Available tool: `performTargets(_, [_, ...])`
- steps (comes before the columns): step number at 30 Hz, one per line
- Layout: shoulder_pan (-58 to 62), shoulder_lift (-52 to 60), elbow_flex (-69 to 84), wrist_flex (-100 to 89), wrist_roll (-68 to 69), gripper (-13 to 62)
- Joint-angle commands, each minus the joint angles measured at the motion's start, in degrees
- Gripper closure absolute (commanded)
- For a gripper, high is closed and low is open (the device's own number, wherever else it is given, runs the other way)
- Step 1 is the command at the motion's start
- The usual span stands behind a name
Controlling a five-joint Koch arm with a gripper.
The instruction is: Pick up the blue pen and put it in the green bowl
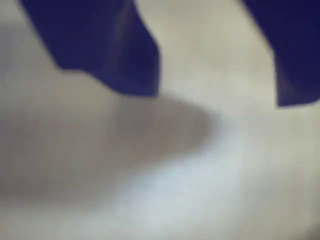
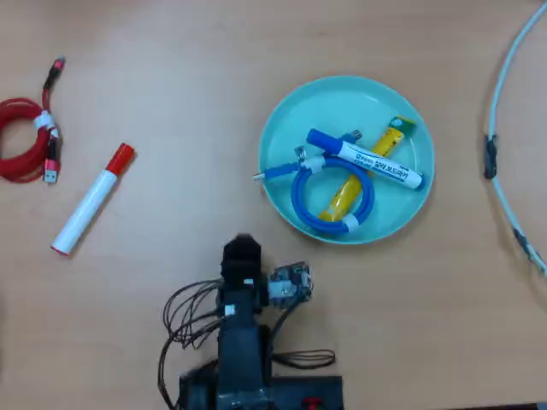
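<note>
The blue pen, a white barrel with a blue cap and blue print, lies inside the green bowl at the right of centre in the overhead view, across a coiled blue cable and a yellow tube. My gripper is folded back near the arm's base at the bottom, left of and below the bowl, well apart from it. The blurred wrist view shows my gripper with its two dark blue fingers standing apart over bare pale surface, nothing between them.
A white marker with a red cap lies on the wooden table at the left. A coiled red cable sits at the far left edge. A thin white cable curves down the right side. Loose black wires surround the arm's base.
</note>
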Motion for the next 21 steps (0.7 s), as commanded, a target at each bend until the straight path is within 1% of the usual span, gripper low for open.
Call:
performTargets(1, [-0.44,5.45,4.92,-6.77,0.79,26.9])
performTargets(5, [-1.41,5.54,14.77,-10.72,0.62,26.2])
performTargets(21, [-1.14,5.45,14.59,-11.25,0.70,27.1])
